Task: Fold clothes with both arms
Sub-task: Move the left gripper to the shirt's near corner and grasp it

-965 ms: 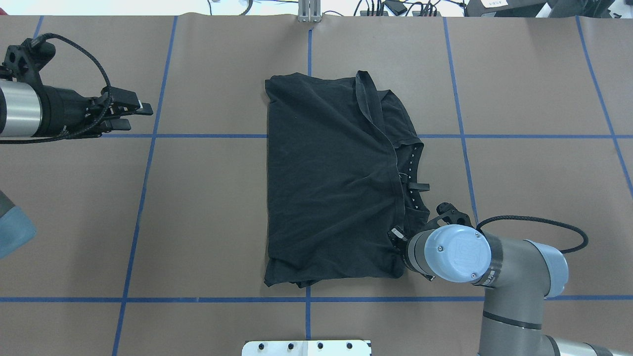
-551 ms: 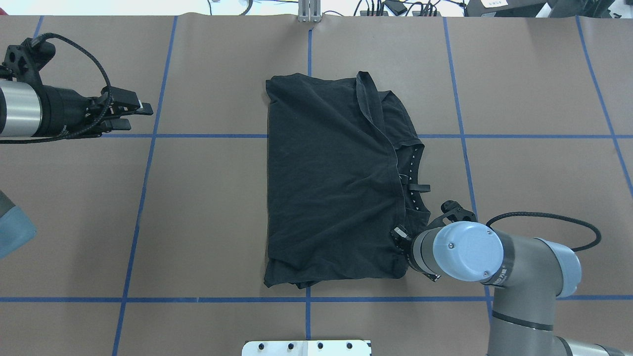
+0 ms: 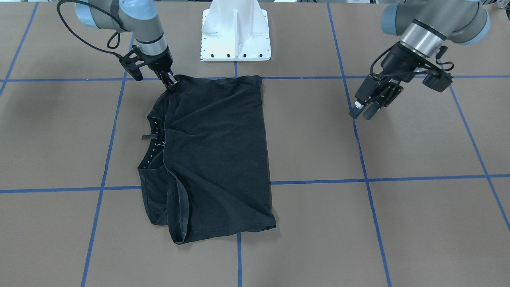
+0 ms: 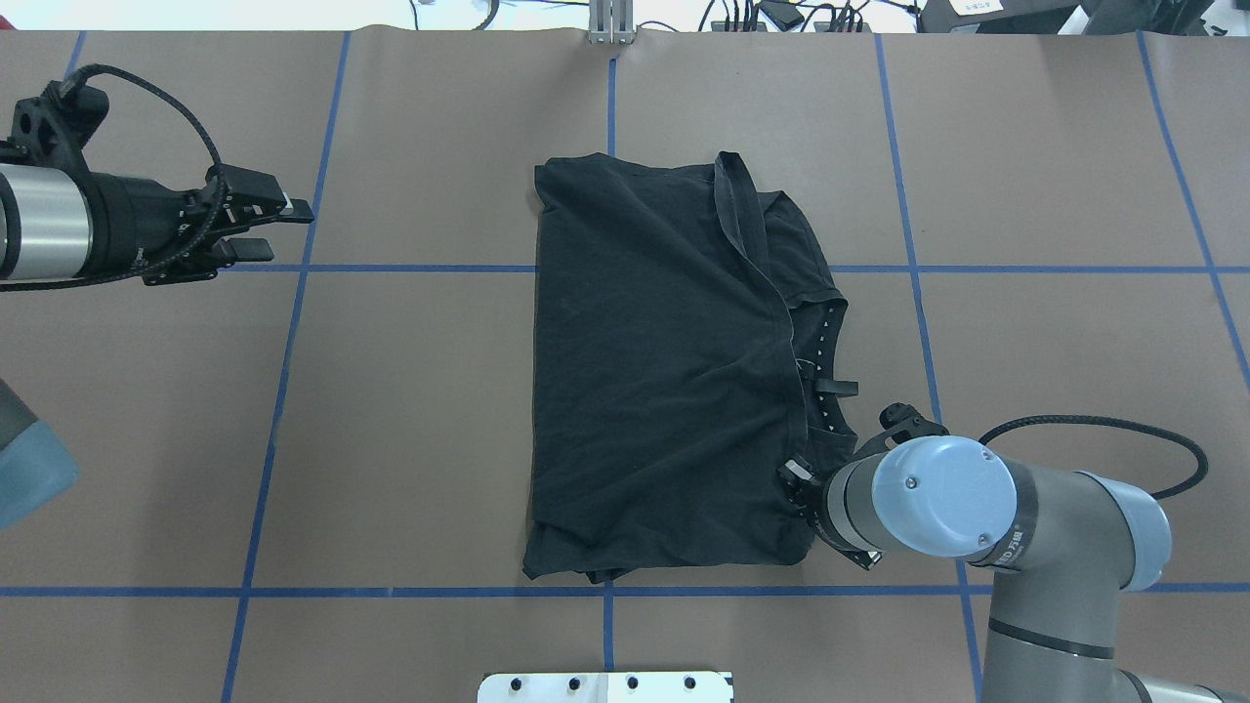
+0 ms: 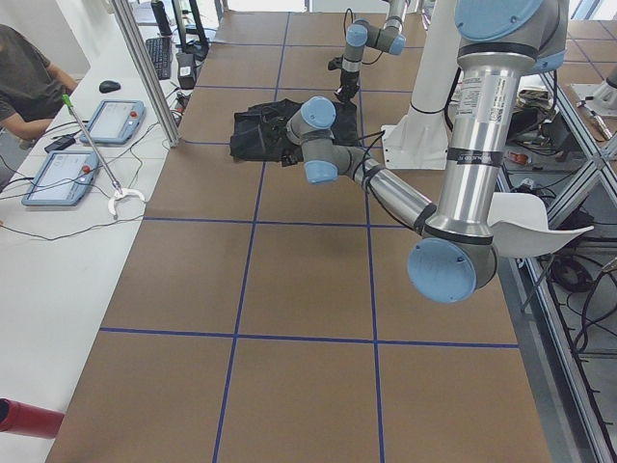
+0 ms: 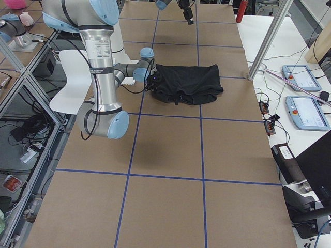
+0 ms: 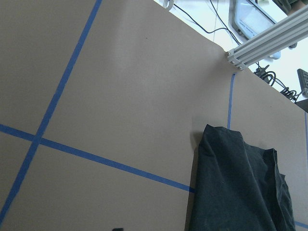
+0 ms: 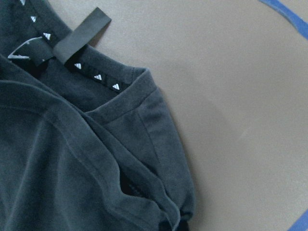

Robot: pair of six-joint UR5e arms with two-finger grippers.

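The black T-shirt [image 4: 664,371] lies folded in a rough rectangle at the middle of the table, its collar with small white marks [image 4: 830,332] facing my right side. My right gripper [image 4: 796,478] is shut on the shirt's near right corner; the front-facing view shows it [image 3: 172,83] pinching that corner low on the table. The right wrist view shows the collar [image 8: 96,77] and a black loop tag [image 8: 82,36]. My left gripper [image 4: 278,229] is open and empty, held over bare table far left of the shirt, and it also shows in the front-facing view [image 3: 361,114].
The table is brown with blue tape grid lines [image 4: 605,591]. The white pedestal base [image 3: 235,36] stands at the robot's edge. An aluminium post [image 4: 610,24] stands at the far edge. Tablets [image 5: 58,174] and a seated person [image 5: 24,77] are beyond the table.
My right arm has moved right and toward the robot, dragging the shirt slightly that way. My left gripper has shifted a little right.
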